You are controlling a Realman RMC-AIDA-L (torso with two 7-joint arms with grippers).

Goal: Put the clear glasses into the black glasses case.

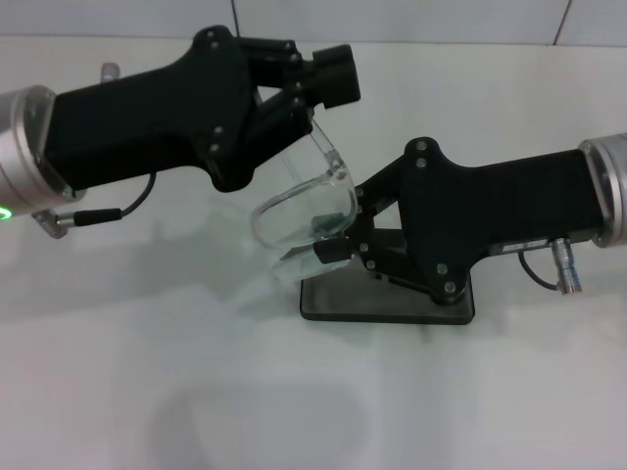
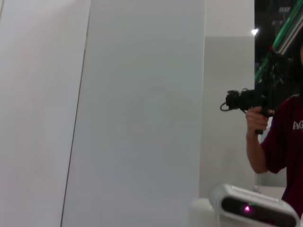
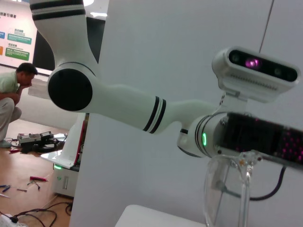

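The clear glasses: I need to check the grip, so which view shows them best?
The head view: the whole clear glasses show between both end effectors. The right wrist view catches only one lens and arm; the left wrist view shows none.

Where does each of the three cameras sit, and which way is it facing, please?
Head view: on the head, looking down at the table; both grippers, left and right, hold the glasses over the case.
Left wrist view: on the left wrist, facing walls and a person; no gripper shows.
Right wrist view: on the right wrist, facing the robot's left arm.
Shared: the head and right wrist views both show the glasses.
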